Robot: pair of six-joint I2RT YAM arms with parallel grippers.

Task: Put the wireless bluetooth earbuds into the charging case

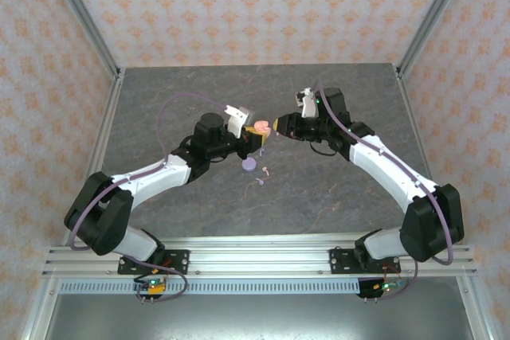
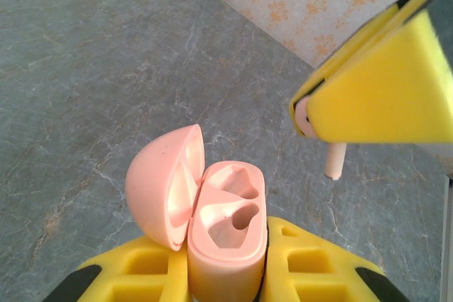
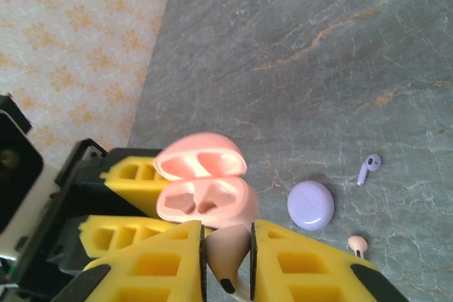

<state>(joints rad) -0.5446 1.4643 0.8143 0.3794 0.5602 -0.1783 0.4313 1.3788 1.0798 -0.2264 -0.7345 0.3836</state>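
Our right gripper [image 3: 226, 245] clamps a pale pink earbud [image 2: 334, 159], its stem pointing to six o'clock in the left wrist view; our left gripper [image 2: 226, 270] clamps the open case [image 2: 226, 235].

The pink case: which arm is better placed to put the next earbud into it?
Right. The right tool is shut on a pale pink earbud close to the open pink case, whose two sockets look empty. The left tool is shut on that case, so it can only hold it.

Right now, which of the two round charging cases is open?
The pale pink round case clamped in the left claw: its lid is flipped back. The lavender round case lies shut on the grey table.
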